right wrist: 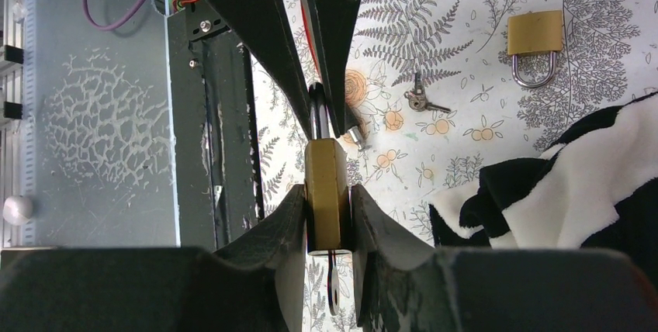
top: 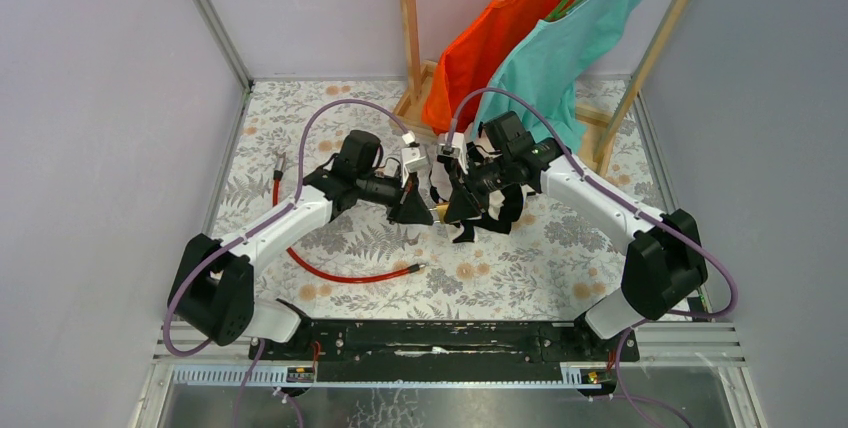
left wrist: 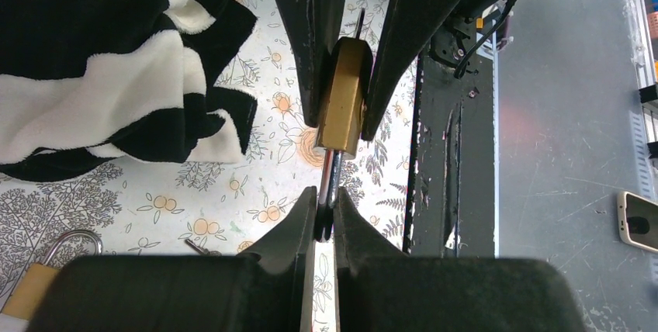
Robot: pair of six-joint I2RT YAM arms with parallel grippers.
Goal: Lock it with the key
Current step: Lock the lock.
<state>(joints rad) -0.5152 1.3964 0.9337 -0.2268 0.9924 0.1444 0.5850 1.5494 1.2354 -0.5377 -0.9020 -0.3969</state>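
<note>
A brass padlock (right wrist: 326, 192) is held in the air between both grippers, and it also shows in the top view (top: 440, 212) and the left wrist view (left wrist: 344, 103). My right gripper (right wrist: 327, 190) is shut on its brass body. My left gripper (left wrist: 326, 204) is shut on its steel shackle (left wrist: 331, 181). The key (right wrist: 333, 285), thin and dark silvery-grey, sticks out of the bottom of the padlock body, between my right fingers and free of them. In the top view the two grippers meet tip to tip, left (top: 425, 210) and right (top: 456, 210).
A second brass padlock (right wrist: 535, 41) and a small loose pair of keys (right wrist: 419, 101) lie on the floral mat. A black-and-white cloth (left wrist: 101, 60) lies under the right arm. A red cable (top: 330, 270) lies front left. A wooden rack with an orange and a teal shirt (top: 540, 48) stands behind.
</note>
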